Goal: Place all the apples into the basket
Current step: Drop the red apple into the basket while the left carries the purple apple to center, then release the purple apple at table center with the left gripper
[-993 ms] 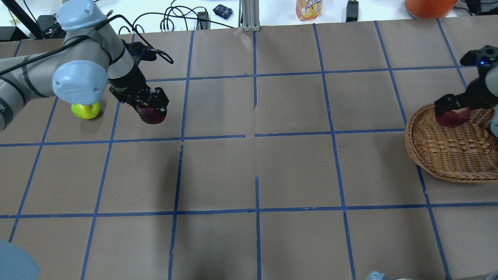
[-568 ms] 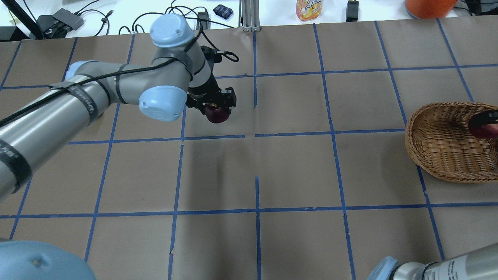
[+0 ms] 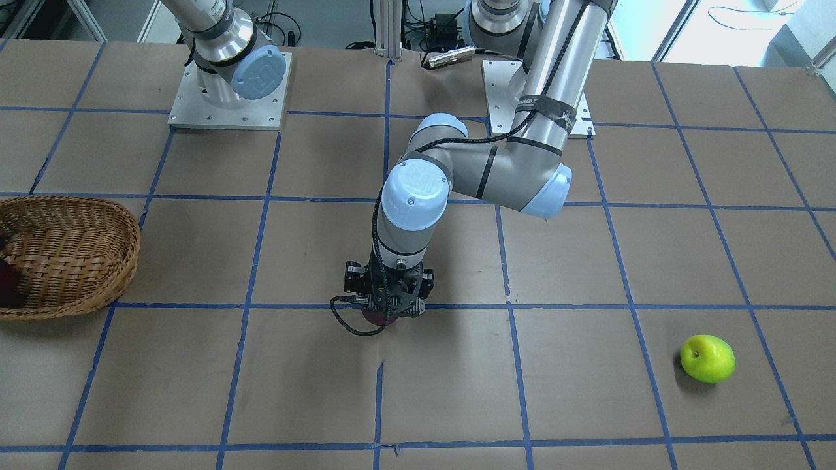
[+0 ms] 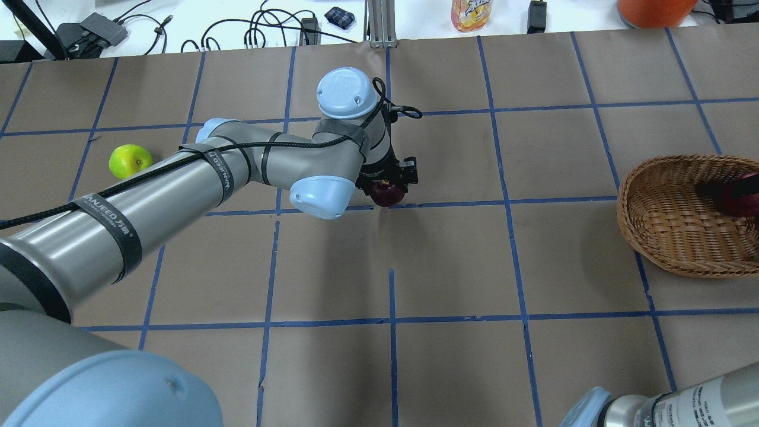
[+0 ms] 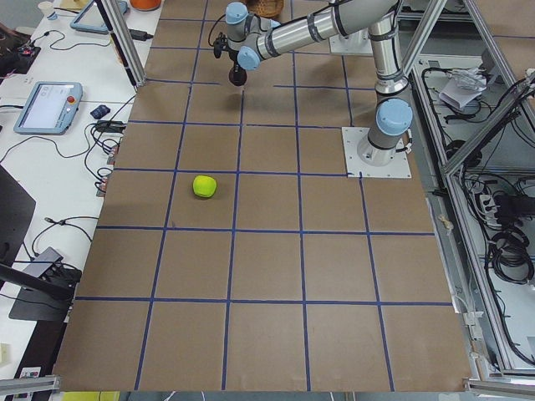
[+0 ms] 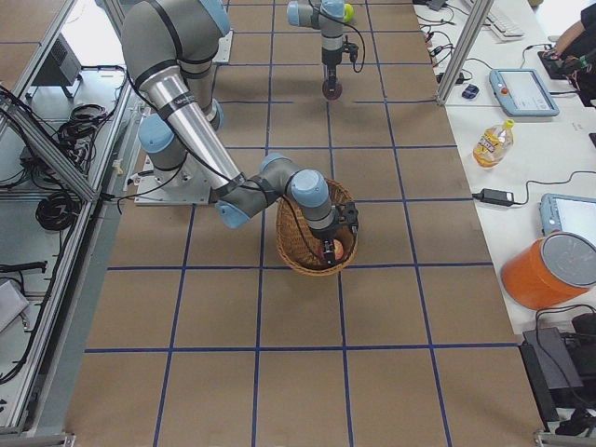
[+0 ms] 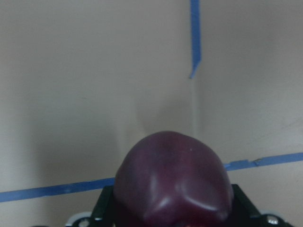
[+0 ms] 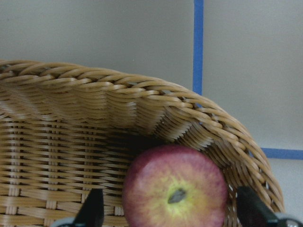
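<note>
My left gripper (image 4: 388, 188) is shut on the dark maroon apple (image 7: 173, 182) and holds it just above the table near the middle; it also shows in the front view (image 3: 375, 318). The green apple (image 4: 130, 161) lies alone on the table far to the left. The red apple (image 8: 175, 189) lies inside the wicker basket (image 4: 652, 249) against its wall. My right gripper (image 8: 170, 210) is down in the basket, astride the red apple, with small gaps between its fingers and the fruit, so it is open.
The basket stands at the table's right edge in the overhead view. Blue tape lines grid the brown table (image 4: 450, 261). Cables, a juice bottle (image 4: 471, 13) and an orange bucket (image 4: 652, 12) sit beyond the far edge.
My left arm has carried the maroon apple rightward from beside the green apple to the table's middle. My right gripper has lowered the red apple into the basket and loosened around it.
</note>
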{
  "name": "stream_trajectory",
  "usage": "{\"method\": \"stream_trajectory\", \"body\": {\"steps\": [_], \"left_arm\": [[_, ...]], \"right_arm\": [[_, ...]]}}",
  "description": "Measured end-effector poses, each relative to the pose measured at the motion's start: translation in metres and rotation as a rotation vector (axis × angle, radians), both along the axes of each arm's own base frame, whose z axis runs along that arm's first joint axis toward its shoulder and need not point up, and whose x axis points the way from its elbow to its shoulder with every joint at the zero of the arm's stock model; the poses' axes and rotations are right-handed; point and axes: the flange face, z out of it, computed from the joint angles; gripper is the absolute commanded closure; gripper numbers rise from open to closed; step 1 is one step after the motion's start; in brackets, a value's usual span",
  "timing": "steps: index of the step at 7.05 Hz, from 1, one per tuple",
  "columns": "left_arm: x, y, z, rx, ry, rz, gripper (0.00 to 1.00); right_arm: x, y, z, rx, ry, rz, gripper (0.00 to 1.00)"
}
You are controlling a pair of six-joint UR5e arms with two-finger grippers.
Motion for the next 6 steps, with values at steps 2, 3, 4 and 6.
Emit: {"method": "stream_trajectory", "body": {"steps": [2,3,4,6], "left_arm": [[-0.005,0.004,-0.009,0.0,-0.007,0.002,0.0],[-0.004,0.004,-0.009,-0.002,-0.007,0.001,0.0],[-0.001,0.003,-0.005,-0.006,-0.005,0.003,0.0],[0.025,-0.007,0.011,-0.004,0.005,0.036,0.0]], "right_arm": [[0.022,0.008,0.028,0.036,-0.042,0.006,0.0],[0.054,0.005,0.05,0.054,-0.07,0.007,0.0],[0.099,-0.007,0.066,0.064,-0.088,-0.009,0.0],[0.207,-0.032,0.077,0.091,-0.108,-0.045,0.0]]}}
